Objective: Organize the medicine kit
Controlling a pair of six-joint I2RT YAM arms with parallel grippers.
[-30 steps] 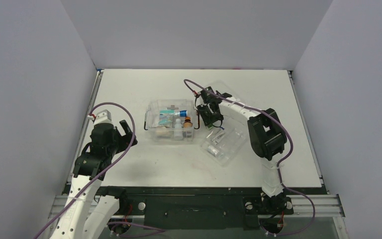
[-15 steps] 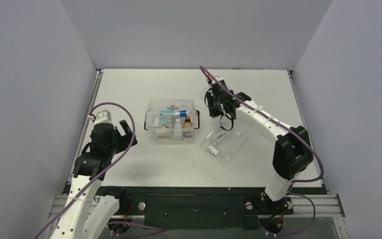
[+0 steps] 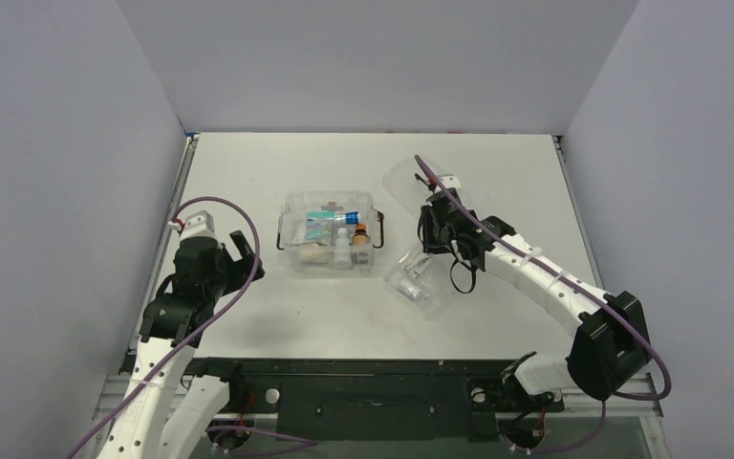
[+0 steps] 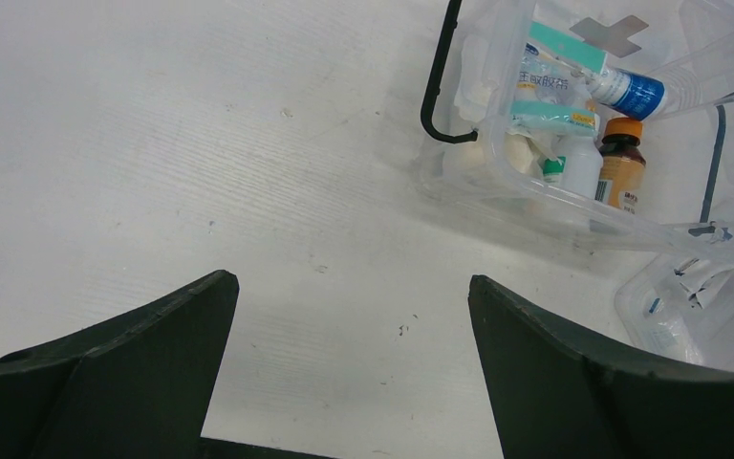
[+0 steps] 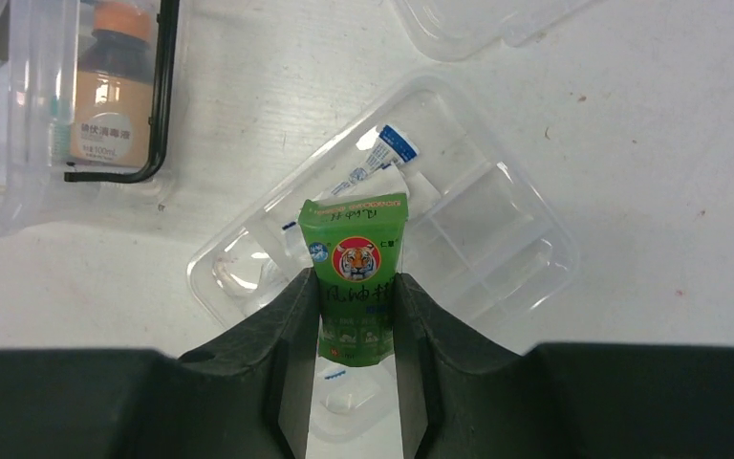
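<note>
I am gripping a green tube (image 5: pixel 355 251) with a tiger badge in the right hand (image 5: pixel 356 287). Both fingers are pressing on its lower half so the printed face is pointing up and the crimped end is sticking out ahead, free to go in first. The tube is hanging above the shallow clear tray (image 5: pixel 497 229), which is lying at an angle on the surface (image 3: pixel 497 163) just right of the medicine kit (image 3: pixel 293 205). A small blue-printed sachet (image 5: pixel 382 158) is resting in one of the tray's compartments, so I am treating the tray as the place where loose items are waiting. The kit is sitting open near the middle of the surface with its black clip (image 5: pixel 158 105) swung outward. It is already carrying a brown bottle with an orange cap (image 5: pixel 113 86) and some boxes, and I am judging that the tube belongs in there beside them. I am parking the left hand (image 4: pixel 349 280) high at the left, fingers spread wide and gripping nothing, facing the kit from well apart. That way it is staying out of the right arm's path yet looking ready to steady the box.
</note>
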